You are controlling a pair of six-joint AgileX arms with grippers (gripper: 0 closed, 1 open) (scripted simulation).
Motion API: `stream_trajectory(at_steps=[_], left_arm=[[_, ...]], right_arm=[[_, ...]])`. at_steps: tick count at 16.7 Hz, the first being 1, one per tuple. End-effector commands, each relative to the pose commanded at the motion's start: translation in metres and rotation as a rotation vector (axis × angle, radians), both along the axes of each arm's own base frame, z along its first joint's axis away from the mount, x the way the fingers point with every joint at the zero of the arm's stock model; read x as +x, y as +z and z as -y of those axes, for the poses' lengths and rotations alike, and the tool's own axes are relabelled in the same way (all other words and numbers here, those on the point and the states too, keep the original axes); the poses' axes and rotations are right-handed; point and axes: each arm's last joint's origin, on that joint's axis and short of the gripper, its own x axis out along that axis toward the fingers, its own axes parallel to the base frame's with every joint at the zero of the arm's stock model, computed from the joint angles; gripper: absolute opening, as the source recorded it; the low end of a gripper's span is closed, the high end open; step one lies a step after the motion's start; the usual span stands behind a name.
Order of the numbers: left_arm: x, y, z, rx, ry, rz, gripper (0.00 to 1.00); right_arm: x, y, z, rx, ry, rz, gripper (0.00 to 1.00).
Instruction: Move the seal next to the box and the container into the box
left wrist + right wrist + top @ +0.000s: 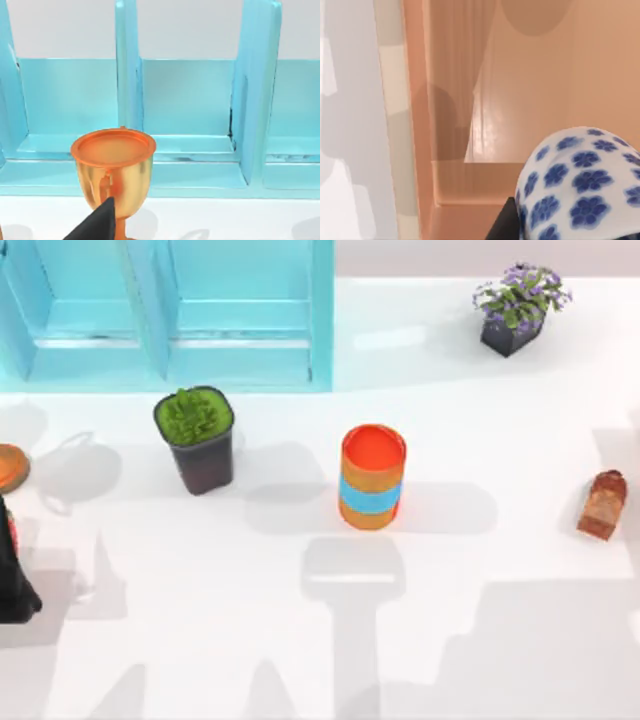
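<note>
Blue-flowered container (580, 185) sitting closest to the right wrist camera, above the box interior

Right wrist view: container is hanging over the peach-coloured box (485, 150), whose floor and inner wall are lying directly beyond it; a dark finger (502, 222) is showing against the jar's side, so the right gripper is judged to be clamped on it, though the opposite finger is hidden; the coming move is turning on this relation, jar straight above box floor, so a lowering and release is appearing sufficient. Left wrist view: one dark fingertip (97, 222) is pointing at a gold goblet (113, 167) before a blue shelf (190, 110); finger spread cannot be told. Top view: seal (602, 504) is lying near the table's right edge, long axis running up-down; the right arm is judged nearer it; left arm (15, 570) is resting at the left edge.
</note>
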Motion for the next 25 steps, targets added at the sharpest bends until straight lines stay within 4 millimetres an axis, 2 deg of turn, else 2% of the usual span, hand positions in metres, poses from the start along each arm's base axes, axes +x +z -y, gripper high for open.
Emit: stream_trajectory(at_steps=[3,6,12,20,25], left_arm=[[0.000,0.000,0.000,0.000,0.000,0.000,1.00],[0.000,0.000,0.000,0.000,0.000,0.000,1.00],[0.000,0.000,0.000,0.000,0.000,0.000,1.00],[0.000,0.000,0.000,0.000,0.000,0.000,1.00],[0.000,0.000,0.000,0.000,0.000,0.000,1.00]], right_arm=[[-0.018,-0.004,0.041,0.001,-0.001,0.004,0.00],[-0.029,-0.007,0.058,0.001,-0.001,0.007,0.00],[-0.028,-0.009,0.058,-0.002,0.001,0.012,0.00],[-0.029,-0.067,0.059,-0.001,-0.001,0.009,0.00],[-0.029,-0.072,0.058,0.001,-0.001,0.007,0.00]])
